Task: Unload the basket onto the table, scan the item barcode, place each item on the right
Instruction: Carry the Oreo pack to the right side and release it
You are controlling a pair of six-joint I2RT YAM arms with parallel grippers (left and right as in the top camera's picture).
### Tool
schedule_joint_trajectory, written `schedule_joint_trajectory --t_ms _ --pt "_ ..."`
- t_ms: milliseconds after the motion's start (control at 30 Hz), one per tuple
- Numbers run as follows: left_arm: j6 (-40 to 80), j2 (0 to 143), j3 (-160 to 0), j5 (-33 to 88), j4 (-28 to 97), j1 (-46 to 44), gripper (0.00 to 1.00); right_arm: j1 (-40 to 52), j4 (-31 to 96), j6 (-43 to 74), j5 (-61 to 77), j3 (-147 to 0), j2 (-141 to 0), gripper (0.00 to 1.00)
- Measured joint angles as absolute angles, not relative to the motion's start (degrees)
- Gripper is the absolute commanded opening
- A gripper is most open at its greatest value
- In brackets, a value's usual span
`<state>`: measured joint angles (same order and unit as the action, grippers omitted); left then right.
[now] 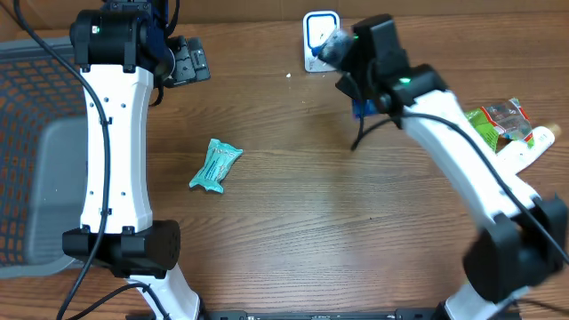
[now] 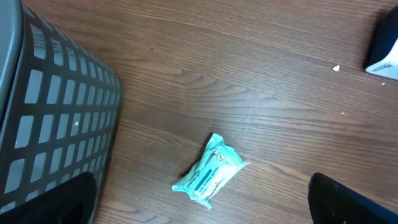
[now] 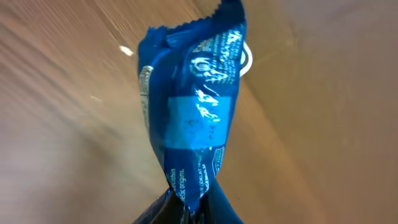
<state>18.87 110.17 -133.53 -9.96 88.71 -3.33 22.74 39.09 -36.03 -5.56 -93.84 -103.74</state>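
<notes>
My right gripper (image 3: 193, 214) is shut on the bottom end of a blue snack packet (image 3: 193, 118), which stands up in front of the wrist camera above the table. From overhead this packet (image 1: 363, 108) shows only as a blue scrap under the right gripper (image 1: 360, 96), just in front of a white, blue-rimmed scanner (image 1: 318, 34) at the back edge. A teal wipes packet (image 1: 216, 165) lies flat on the table. In the left wrist view the teal packet (image 2: 211, 170) lies below my left gripper (image 2: 208, 208), which is wide open and holds nothing.
A dark mesh basket (image 2: 56, 124) stands at the left edge, beside the left arm. At the right edge lie a green packet (image 1: 500, 120) and a white tube (image 1: 526, 151). A corner of the scanner (image 2: 384, 46) shows at the top right of the left wrist view.
</notes>
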Motion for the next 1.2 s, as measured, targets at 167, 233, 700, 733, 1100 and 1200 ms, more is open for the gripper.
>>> schedule_joint_trajectory --t_ms 167,233,700,733,1100,1200 --pt "18.87 110.17 -133.53 -9.96 88.71 -3.33 1.00 21.96 53.10 -12.53 -1.91 -94.15 -98.96 0.04" --pt "18.87 110.17 -133.53 -9.96 88.71 -3.33 1.00 20.05 58.89 -2.59 -1.08 -94.11 -98.98 0.04" --pt "18.87 110.17 -133.53 -9.93 88.73 -3.33 1.00 -0.51 43.57 18.92 -1.56 -79.59 -99.57 0.04" --pt "18.85 110.17 -133.53 -9.96 88.71 -3.33 1.00 -1.32 41.28 19.35 -1.58 -78.00 -99.92 0.07" --pt "18.87 110.17 -133.53 -9.93 88.73 -3.33 0.99 -2.48 30.92 19.33 -1.50 -71.64 -104.51 0.87" --pt "18.87 110.17 -133.53 -9.96 88.73 -3.33 1.00 -2.26 31.73 18.02 3.70 -72.14 -104.51 0.98"
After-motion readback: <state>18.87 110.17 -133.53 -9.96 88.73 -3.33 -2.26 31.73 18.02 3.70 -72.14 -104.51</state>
